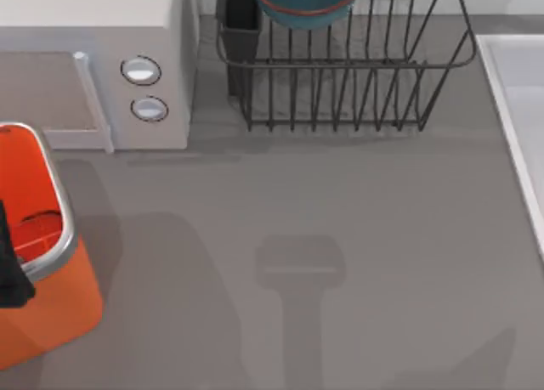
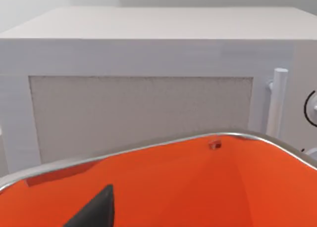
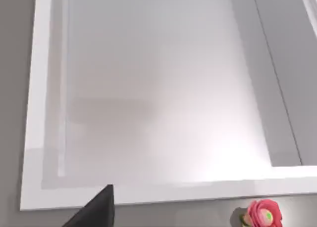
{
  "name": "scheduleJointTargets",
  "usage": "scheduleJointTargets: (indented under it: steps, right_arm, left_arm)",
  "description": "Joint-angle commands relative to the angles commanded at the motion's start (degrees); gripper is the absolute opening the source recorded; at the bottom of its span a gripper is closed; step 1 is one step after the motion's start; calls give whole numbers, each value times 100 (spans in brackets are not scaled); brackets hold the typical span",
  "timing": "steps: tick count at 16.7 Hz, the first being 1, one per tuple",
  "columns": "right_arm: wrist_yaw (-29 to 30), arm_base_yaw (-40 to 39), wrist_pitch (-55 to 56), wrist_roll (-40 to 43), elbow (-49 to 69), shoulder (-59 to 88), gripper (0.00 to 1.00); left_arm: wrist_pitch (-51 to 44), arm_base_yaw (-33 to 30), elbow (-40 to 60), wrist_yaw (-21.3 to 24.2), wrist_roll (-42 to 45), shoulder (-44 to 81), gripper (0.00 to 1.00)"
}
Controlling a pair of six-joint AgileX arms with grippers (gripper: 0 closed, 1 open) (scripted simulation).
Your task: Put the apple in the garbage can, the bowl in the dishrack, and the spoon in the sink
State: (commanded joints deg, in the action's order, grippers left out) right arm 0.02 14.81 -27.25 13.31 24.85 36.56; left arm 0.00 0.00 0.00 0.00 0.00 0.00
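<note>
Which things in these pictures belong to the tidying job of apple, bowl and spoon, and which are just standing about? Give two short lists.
Job things:
bowl, sitting in the dishrack
garbage can, at the table's left
sink, at the table's right
left arm, over the garbage can

Just standing about:
microwave, behind the garbage can
pink flower, beside the sink

Dark, matte AgileX hardware glimpsed in slivers

The top view catches a black, blocky part of the left arm [image 1: 12,267] with an irregular angular outline, plain and unmarked. In each wrist view a single charcoal fingertip shows as a smooth pointed wedge with a lighter grey facet along one edge: the left gripper's fingertip [image 2: 97,210] and the right gripper's fingertip [image 3: 98,209]; no cables, screws or markings are discernible.
</note>
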Motion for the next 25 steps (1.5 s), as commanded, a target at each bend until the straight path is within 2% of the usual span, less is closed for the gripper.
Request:
scheduleJointTargets:
  steps: [7, 12, 19, 25]
  right_arm:
    - [-15, 1273, -2317, 1133, 2106, 3434, 100]
    - [-16, 1751, -3189, 1562, 2890, 4690, 100]
    - [-16, 1762, -3151, 1580, 2872, 4804, 100]
    - [-17, 1760, -1599, 1554, 2082, 5512, 100]
  left_arm:
    - [0, 0, 0, 0, 0, 0, 100]
    - [0, 0, 0, 0, 0, 0, 100]
    - [0, 0, 0, 0, 0, 0, 100]
    - [0, 0, 0, 0, 0, 0, 100]
